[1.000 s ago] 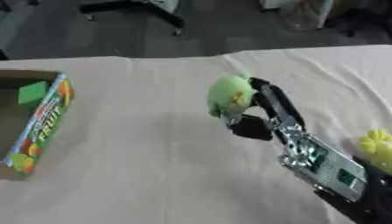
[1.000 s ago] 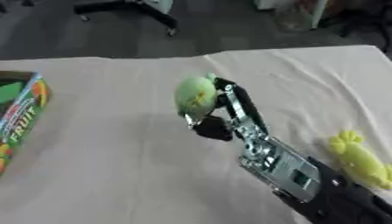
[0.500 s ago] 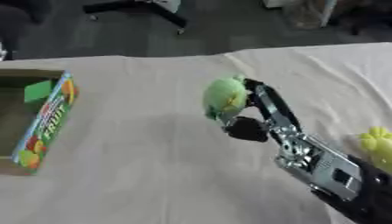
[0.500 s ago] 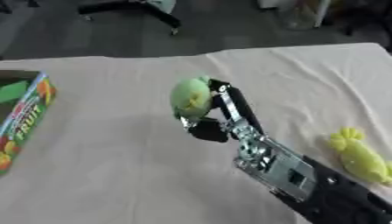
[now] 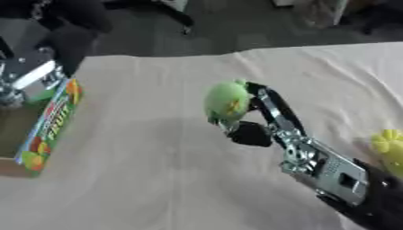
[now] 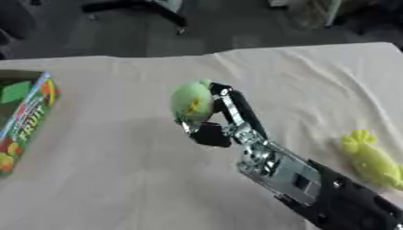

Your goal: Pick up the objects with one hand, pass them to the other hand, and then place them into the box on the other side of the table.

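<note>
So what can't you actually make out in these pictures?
- Green round object: blurred in both views, so its kind is unclear; the right hand curls round it and hides its far side.
- Fruit box: cut by the left edge in the right eye view, so its inside is only partly seen.
- Yellow object: cut by the right edge in the left eye view.
- Left hand: cut by the left edge in the left eye view.

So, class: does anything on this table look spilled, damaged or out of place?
Nothing stands out. The right hand holds a green fruit above the cloth-covered table, a yellow object lies at the right edge, and the fruit-printed box sits at the left. Its contents can only partly be made out.
</note>
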You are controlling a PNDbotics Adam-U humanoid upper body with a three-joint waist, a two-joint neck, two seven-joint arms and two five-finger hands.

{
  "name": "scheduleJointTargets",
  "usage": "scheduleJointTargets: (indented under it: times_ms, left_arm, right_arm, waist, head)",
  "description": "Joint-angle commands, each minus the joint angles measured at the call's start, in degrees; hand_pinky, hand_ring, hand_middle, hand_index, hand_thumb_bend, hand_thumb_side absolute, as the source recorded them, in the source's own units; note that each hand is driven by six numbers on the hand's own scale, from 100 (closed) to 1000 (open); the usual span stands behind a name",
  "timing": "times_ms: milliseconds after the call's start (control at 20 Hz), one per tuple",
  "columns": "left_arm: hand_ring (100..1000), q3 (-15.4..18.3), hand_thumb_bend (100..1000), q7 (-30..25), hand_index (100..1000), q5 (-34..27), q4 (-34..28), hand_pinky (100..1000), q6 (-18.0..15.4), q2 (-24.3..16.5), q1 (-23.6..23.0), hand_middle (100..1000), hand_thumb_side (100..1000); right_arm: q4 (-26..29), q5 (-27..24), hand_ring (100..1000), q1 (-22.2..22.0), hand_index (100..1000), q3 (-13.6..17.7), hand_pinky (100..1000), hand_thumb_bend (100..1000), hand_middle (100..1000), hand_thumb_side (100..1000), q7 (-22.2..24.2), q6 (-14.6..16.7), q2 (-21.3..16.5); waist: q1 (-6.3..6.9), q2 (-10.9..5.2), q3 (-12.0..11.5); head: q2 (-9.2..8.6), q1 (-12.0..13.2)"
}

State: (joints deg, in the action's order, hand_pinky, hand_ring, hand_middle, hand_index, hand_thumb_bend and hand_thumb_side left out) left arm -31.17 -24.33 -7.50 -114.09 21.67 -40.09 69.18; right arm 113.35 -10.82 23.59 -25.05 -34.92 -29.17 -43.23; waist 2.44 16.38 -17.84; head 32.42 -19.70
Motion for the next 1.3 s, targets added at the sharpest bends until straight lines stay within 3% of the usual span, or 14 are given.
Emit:
scheduleJointTargets:
  times_ms: [50,400,900,1300]
  left_arm:
    - [756,-1.33,100,-1.3,760,1.11,-0.5,743,1.28,1.05,2.44,734,570]
    - [755,-4.57,100,-2.37,762,6.75,1.67,741,4.64,4.34,4.53,710,539]
    - [752,-9.88,100,-3.82,765,13.02,9.85,743,3.18,9.54,7.85,706,518]
    - [756,-11.93,100,-3.89,786,17.53,16.6,750,0.95,13.41,8.43,716,502]
  right_arm:
    - [1.24,0.76,488,0.24,487,-0.17,723,100,304,100,-17.05,-17.85,-1.71]
    - [1.24,2.84,483,1.31,479,0.86,708,100,299,100,-17.05,-22.52,-1.98]
    - [1.24,1.74,484,1.93,478,0.94,703,100,301,100,-17.05,-22.8,-2.66]
    - [1.24,1.81,488,2.08,478,0.64,702,100,307,100,-17.05,-22.8,-3.14]
  waist:
    - [-0.09,-1.5,-0.16]
    - [-0.16,-2.09,-0.1]
    - [-0.23,-2.95,-0.2]
    - [-0.36,-3.25,-0.12]
  head:
    - [0.41,0.14]
    - [1.07,0.45]
    - [2.64,0.18]
    - [3.03,-0.17]
